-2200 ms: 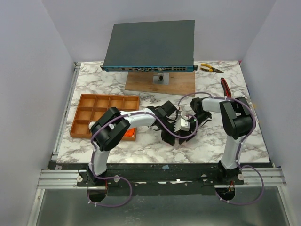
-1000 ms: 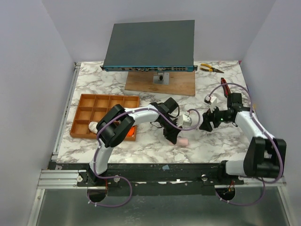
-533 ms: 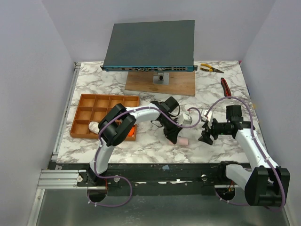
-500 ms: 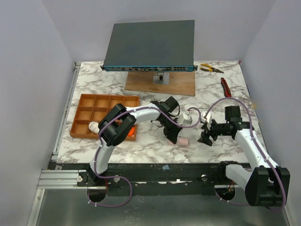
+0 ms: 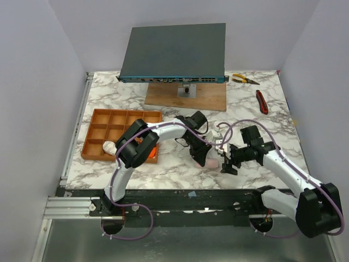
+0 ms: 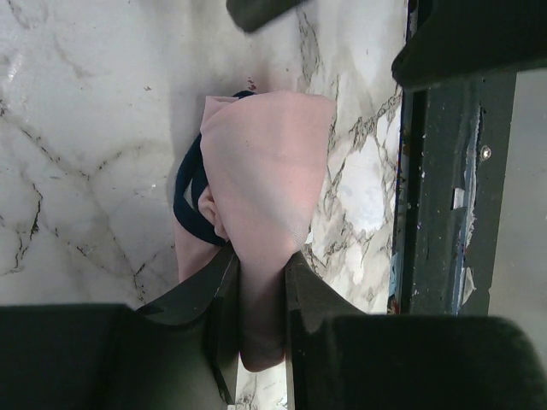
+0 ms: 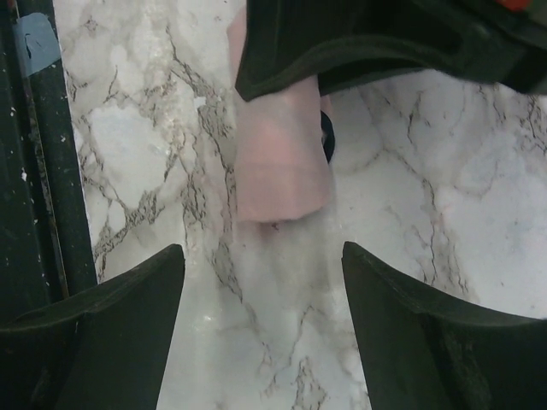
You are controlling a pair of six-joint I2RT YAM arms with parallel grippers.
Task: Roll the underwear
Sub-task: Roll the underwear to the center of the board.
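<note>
The right gripper (image 5: 227, 164) has turned and risen a little near the middle. The left gripper (image 6: 261, 278) is clamped on the rolled pink underwear (image 6: 267, 171), near-centre on the table (image 5: 163, 174). The right jaws stand apart beside it. It looks soft, light and springy, so pinch the loose right end.
</note>
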